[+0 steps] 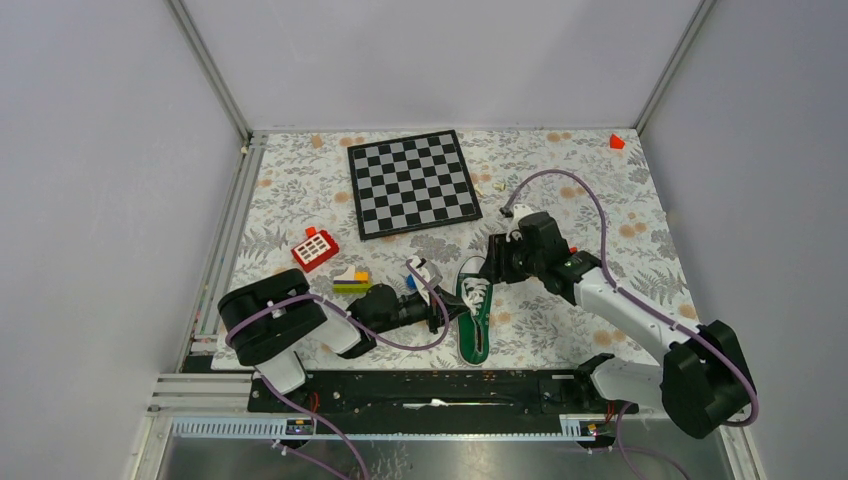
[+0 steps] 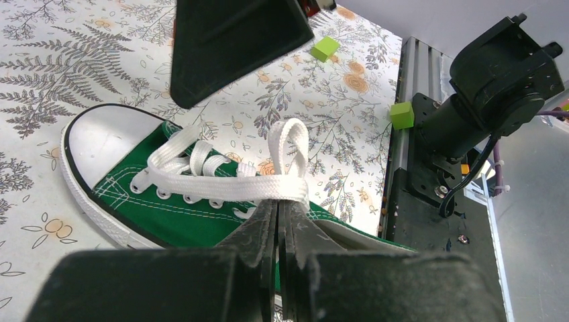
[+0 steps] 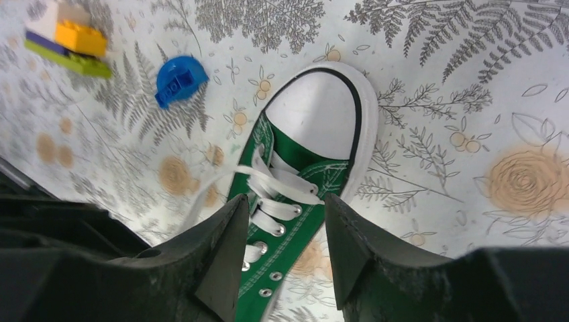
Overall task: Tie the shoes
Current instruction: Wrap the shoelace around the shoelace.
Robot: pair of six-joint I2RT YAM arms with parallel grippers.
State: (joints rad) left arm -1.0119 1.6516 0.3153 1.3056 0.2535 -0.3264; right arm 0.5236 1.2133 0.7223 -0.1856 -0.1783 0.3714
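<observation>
Left gripper (image 2: 278,218) is clamping a white lace loop (image 2: 288,151) above the green sneaker (image 2: 141,201), lying between both grippers; right gripper (image 3: 285,211) is hovering part-open astride its lacing, likely needing loop tension held while taking the free strand (image 3: 201,198).

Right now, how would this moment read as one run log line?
left jaws: shut on lace | right jaws: open over shoe | bow: not tied
</observation>
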